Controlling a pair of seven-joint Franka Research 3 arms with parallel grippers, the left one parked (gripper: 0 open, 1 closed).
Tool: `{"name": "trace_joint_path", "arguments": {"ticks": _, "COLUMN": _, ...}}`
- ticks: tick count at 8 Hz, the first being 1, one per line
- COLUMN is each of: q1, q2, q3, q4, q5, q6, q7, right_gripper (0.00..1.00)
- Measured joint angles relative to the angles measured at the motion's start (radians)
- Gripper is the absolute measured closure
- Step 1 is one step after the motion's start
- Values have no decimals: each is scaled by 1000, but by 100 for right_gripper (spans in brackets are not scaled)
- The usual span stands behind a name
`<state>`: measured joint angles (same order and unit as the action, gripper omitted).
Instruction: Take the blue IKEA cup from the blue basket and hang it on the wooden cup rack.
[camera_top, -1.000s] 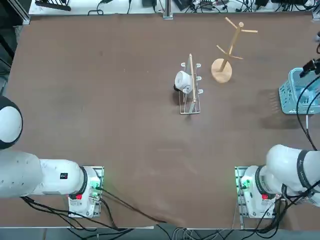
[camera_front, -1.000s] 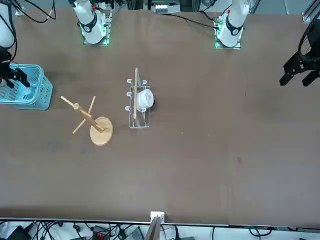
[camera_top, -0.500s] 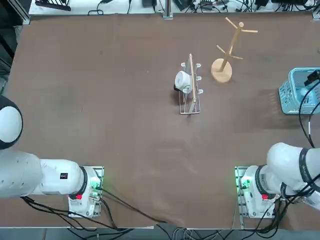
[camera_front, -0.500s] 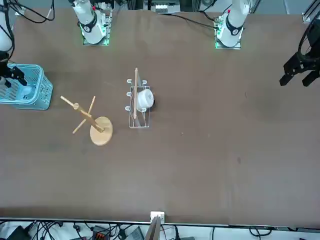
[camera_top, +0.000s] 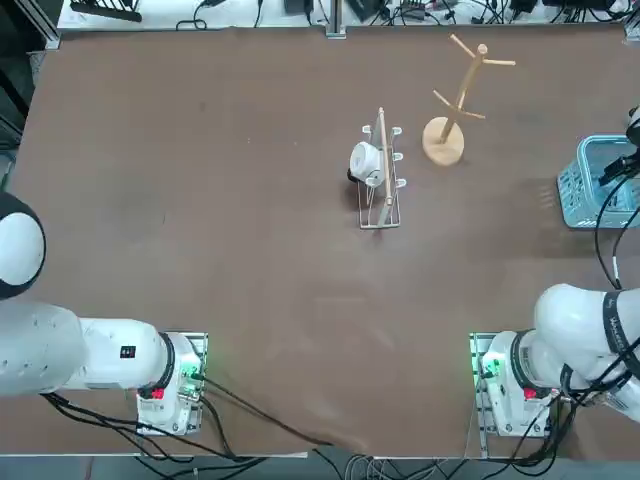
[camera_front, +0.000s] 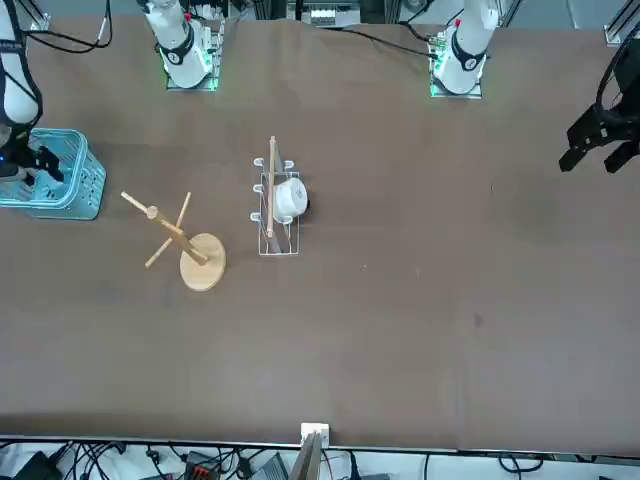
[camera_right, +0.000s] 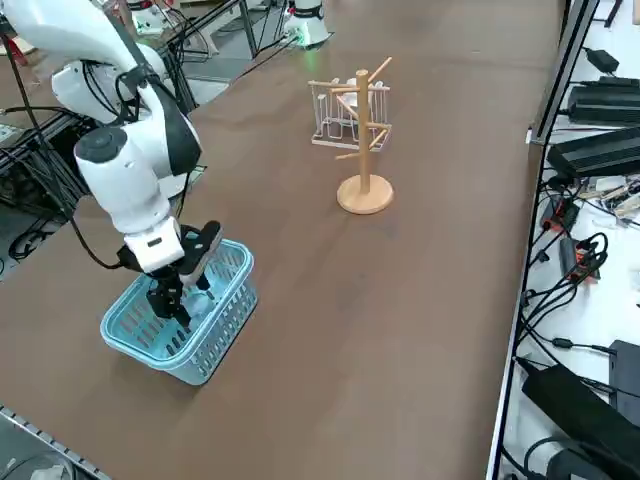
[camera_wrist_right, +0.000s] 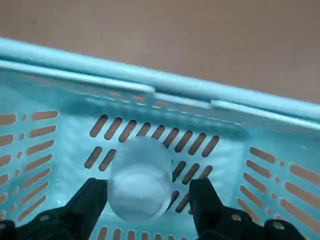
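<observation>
The blue IKEA cup (camera_wrist_right: 139, 181) lies on its side on the floor of the blue basket (camera_wrist_right: 150, 82), pale and plain. My right gripper (camera_wrist_right: 147, 204) is lowered inside the basket and stands open, one finger on each side of the cup, neither pressing it. In the right side view the gripper (camera_right: 176, 303) reaches down into the basket (camera_right: 228, 318) near the table's right edge, hiding the cup. The wooden cup rack (camera_right: 363, 150) stands upright further along the table with all its pegs bare; seen from above, the rack (camera_top: 455, 100) is left of and beyond the basket (camera_top: 585, 195).
A low wire-framed rack (camera_top: 381, 180) with a white cup (camera_top: 364, 160) on it stands left of the wooden rack. Cables and power units (camera_right: 600, 150) line the table's far edge. The parked left gripper (camera_front: 598, 140) hangs over the opposite side.
My right gripper has come down over the basket and into it, staying open. The racks, basket and white cup have not moved.
</observation>
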<state>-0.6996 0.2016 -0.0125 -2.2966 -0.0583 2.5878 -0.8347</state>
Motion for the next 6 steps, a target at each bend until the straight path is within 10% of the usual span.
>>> {"name": "trace_joint_path", "arguments": {"ticks": 6, "q1": -10, "q2": 34, "q3": 2, "q4": 0, "q5": 1, "q6": 6, "q7": -8, "right_gripper": 0}}
